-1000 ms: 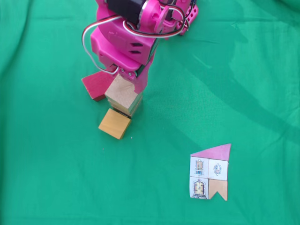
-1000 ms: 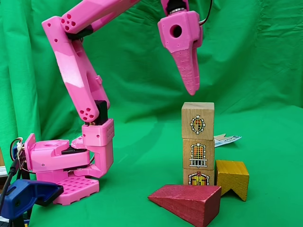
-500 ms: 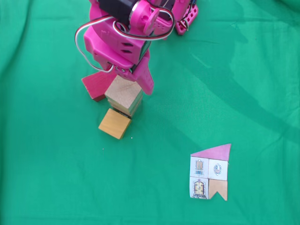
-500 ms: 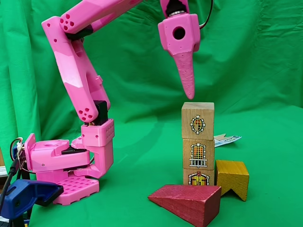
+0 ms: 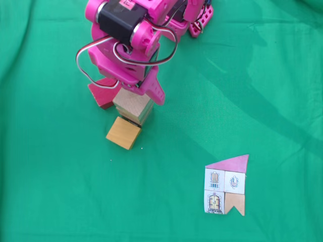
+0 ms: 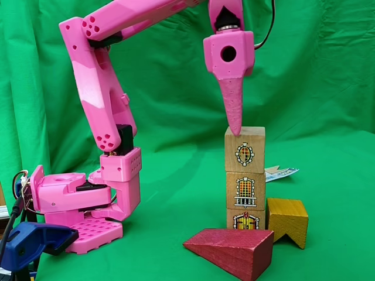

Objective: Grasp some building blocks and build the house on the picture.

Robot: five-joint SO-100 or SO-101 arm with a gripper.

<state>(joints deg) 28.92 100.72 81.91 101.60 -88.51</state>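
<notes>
Three pale wooden cubes stand stacked in a tower, printed with windows and a door; from above the sides of its lower cubes show too. An orange-tan notched block rests against the tower's foot. The dark-red roof block lies on the cloth beside it, partly under the arm in the top-down fixed view. My pink gripper points straight down, jaws open and holding nothing, its tip at the top cube's upper left edge. The picture lies flat at the lower right.
Green cloth covers the table and hangs as a backdrop. The arm's pink base stands at the left, with a blue clamp in front of it. A paper edge peeks out behind the tower.
The gripper has come down and turned about its axis; its tip went from well above the tower to the top cube's edge. The blocks have not moved.
</notes>
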